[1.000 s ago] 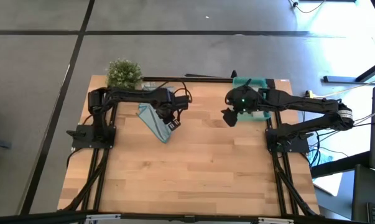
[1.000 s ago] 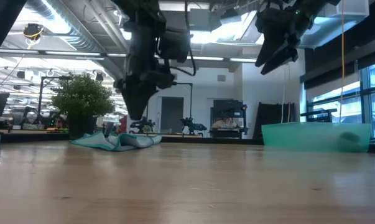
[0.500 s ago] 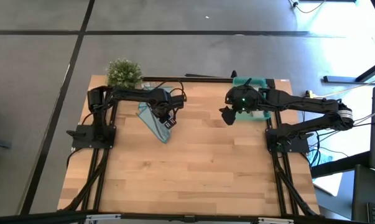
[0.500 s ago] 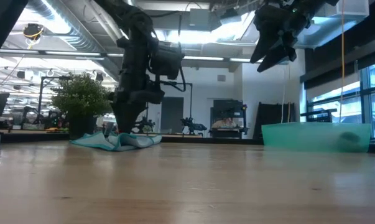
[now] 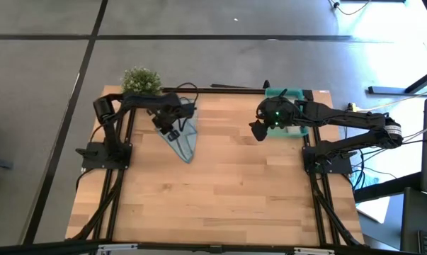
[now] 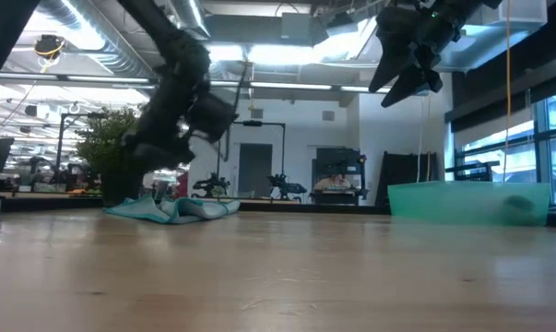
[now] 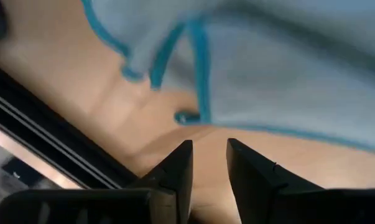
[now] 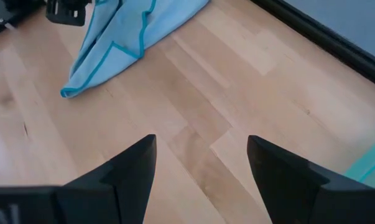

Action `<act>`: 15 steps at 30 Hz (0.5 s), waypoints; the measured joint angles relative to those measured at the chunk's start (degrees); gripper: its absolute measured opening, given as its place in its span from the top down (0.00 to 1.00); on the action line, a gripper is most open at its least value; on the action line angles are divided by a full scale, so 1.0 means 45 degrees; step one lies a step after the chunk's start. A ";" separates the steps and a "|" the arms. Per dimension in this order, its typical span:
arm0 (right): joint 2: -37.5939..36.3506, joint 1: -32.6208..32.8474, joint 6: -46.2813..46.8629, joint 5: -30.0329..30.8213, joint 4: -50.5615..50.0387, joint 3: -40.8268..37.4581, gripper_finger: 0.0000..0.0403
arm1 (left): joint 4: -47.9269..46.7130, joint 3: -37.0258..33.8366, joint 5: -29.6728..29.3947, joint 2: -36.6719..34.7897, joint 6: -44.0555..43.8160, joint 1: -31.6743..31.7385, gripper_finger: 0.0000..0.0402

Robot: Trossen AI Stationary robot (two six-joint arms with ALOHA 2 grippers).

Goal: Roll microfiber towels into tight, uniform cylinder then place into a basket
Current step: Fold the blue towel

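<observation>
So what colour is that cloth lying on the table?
Light blue towel with a darker teal edge, clearest in the right wrist view.

A light wooden plank counter (image 5: 220,191) carries a crumpled light blue microfiber towel (image 5: 183,139), a shallow teal-green plastic bin (image 6: 468,202), and a small bushy green plant (image 5: 141,82).

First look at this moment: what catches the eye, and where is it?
The light blue towel lies crumpled and unrolled on the table's far left part, with the left gripper low at its far-left edge, empty, jaws a narrow gap apart. The right gripper hangs open and empty, high above bare wood beside the teal basket at the far right edge. A small plant marks the far-left corner.
</observation>
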 joint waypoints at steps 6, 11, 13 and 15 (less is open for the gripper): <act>0.0004 0.0000 0.0054 0.0002 0.0252 -0.0009 0.37 | 0.2093 -0.2002 0.0115 -0.1210 0.0680 0.0438 0.77; 0.0004 0.0000 0.0036 0.0002 0.0853 -0.0009 0.37 | 0.3119 -0.2720 0.0213 -0.1981 0.1456 0.0727 0.77; 0.0004 0.0000 0.0039 0.0002 0.0979 -0.0009 0.37 | 0.3273 -0.2843 0.0216 -0.1993 0.1679 0.0911 0.77; 0.0004 0.0000 0.0057 0.0007 0.1078 -0.0009 0.37 | 0.3442 -0.2964 0.0315 -0.2002 0.1918 0.1108 0.77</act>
